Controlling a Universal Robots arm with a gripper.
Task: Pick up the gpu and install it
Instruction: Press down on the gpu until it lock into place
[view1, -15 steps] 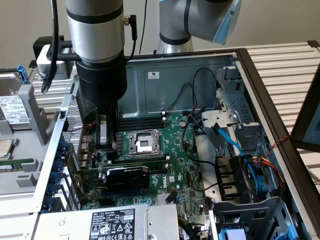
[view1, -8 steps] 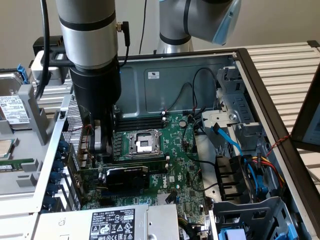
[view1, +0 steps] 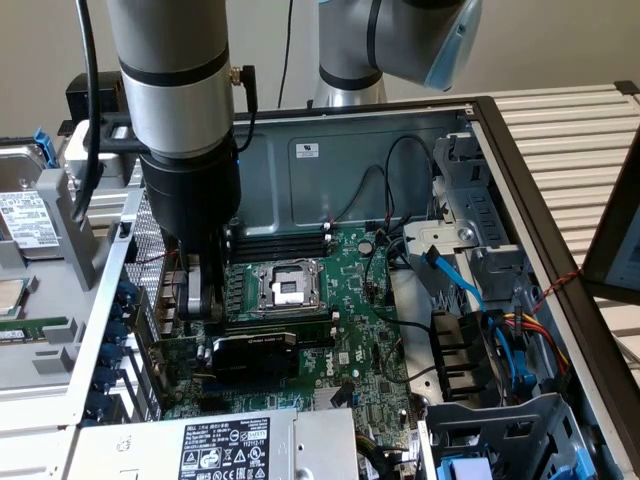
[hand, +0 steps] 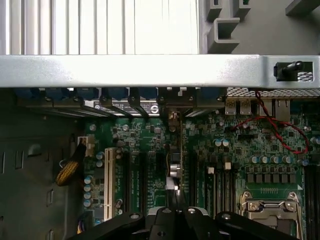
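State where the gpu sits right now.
In the exterior view, the gpu stands on the motherboard just below the CPU socket, beneath the shut gripper.

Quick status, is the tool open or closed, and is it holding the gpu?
Tool: closed, inside the case just above the motherboard. The gpu sits on the board below it; whether the tool grips it cannot be told.

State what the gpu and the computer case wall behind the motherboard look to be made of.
gpu: green circuit board, likely fibreglass laminate, under a matte black shroud that looks plastic.
case wall: bare grey sheet metal, probably steel, with a dull sheen and stamped ridges.
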